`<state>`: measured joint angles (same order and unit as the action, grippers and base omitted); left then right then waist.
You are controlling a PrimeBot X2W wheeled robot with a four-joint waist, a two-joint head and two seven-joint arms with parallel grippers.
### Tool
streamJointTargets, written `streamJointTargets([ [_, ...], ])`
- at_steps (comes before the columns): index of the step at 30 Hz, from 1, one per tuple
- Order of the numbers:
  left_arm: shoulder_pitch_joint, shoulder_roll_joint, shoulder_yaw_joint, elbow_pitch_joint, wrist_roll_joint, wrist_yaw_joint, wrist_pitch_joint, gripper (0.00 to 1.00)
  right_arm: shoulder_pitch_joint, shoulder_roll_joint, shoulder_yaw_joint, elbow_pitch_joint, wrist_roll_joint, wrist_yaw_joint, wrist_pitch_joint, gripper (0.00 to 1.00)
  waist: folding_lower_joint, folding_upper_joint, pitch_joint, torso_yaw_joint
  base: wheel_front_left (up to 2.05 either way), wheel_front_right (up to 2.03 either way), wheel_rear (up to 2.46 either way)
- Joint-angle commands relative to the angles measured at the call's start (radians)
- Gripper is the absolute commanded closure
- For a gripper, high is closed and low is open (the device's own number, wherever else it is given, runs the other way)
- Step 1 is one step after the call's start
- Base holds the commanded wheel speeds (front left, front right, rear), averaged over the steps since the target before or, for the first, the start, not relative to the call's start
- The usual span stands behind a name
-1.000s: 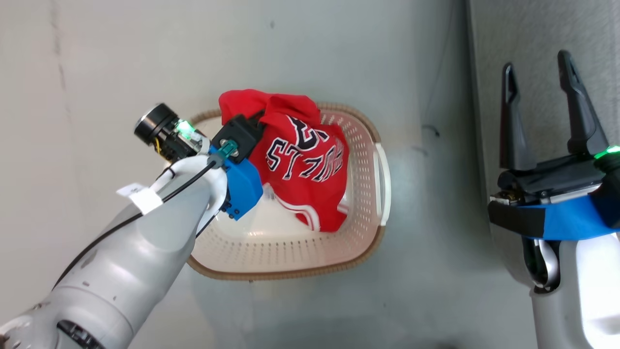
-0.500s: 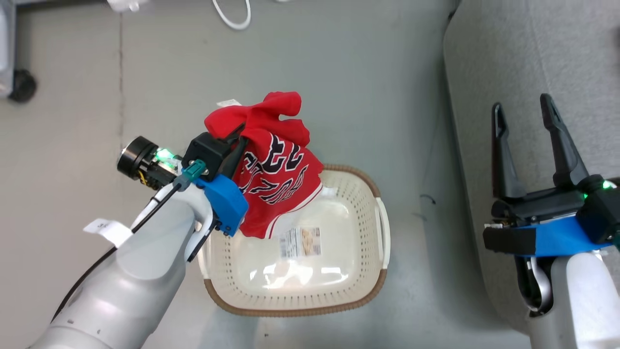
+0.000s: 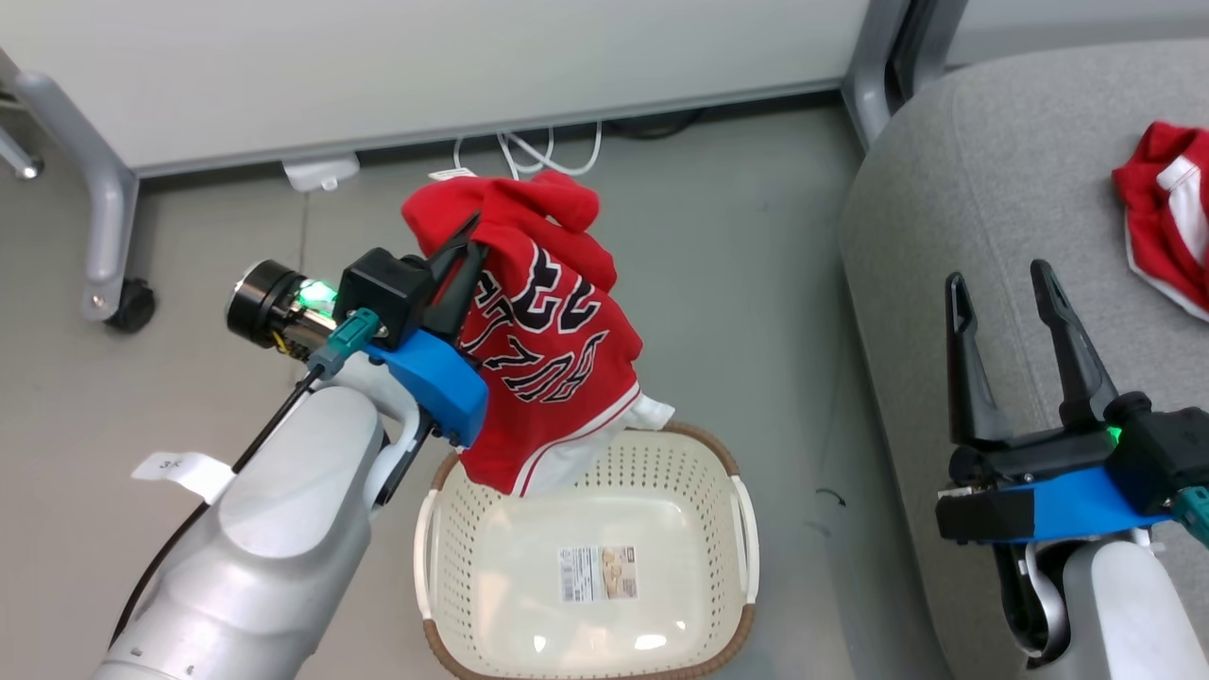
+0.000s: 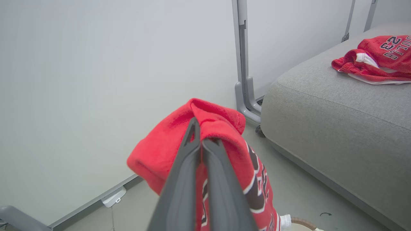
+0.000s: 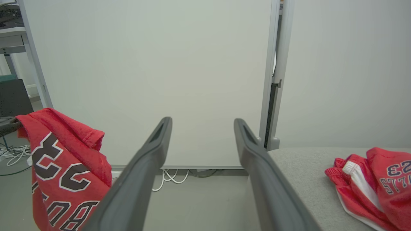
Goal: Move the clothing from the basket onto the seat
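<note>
Head view: left tool (image 3: 469,247) clamped on the clothing (image 3: 553,368), now lifted clear of the basket (image 3: 685,463), hem at its far rim; a second ago it lay inside. Basket-floor sticker (image 3: 597,573) unreadable. Right tool (image 3: 997,274) spread empty, right of the basket, over the seat (image 3: 945,208). Left wrist view: second jersey (image 4: 375,57) on seat, marked 23. Right wrist view: held clothing marked 23.

Both arms are smooth pale-grey shells. The left arm (image 3: 274,529) has a chunky bright blue block (image 3: 430,382) at the wrist. Right beside that block there's a teal plug (image 3: 345,337), and just past it a stubby black cylinder (image 3: 260,302) with a green light. A thin black cable (image 3: 269,430) runs back from the block, white paper tag (image 3: 184,469) further along. The right gripper (image 3: 997,274) has a matching blue band (image 3: 1086,501) and long, dark, tapered fingers.
</note>
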<state>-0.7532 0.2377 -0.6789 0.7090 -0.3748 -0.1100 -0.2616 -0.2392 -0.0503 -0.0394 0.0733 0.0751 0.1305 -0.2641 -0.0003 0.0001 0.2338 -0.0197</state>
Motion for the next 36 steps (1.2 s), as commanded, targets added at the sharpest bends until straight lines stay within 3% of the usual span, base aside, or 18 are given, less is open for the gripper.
streamJointTargets([
  [1,0.008,-0.006,0.009,-0.015,0.011,-0.005,-0.005,1.0,0.02,0.0,0.001,0.005,0.006,0.0,0.0,0.0,0.0003,-0.0001,-0.032,0.001,0.0,0.0,0.0],
  [9,-0.018,-0.04,0.006,-0.082,0.023,-0.017,-0.005,1.0,0.059,0.0,0.0,0.019,0.023,0.0,0.0,0.0,0.0003,-0.0001,-0.092,0.007,0.0,0.0,0.0],
  [18,-0.085,-0.071,-0.061,-0.123,-0.011,-0.021,0.003,1.0,0.089,0.0,0.003,0.029,0.042,0.0,0.0,0.0,0.0003,-0.0001,-0.13,0.018,0.0,0.0,0.0],
  [36,-0.085,-0.065,-0.147,-0.198,-0.065,-0.021,0.034,1.0,0.05,0.0,0.064,-0.019,0.064,0.0,-0.001,0.0,0.0003,-0.0001,-0.145,0.032,0.0,0.0,0.0],
])
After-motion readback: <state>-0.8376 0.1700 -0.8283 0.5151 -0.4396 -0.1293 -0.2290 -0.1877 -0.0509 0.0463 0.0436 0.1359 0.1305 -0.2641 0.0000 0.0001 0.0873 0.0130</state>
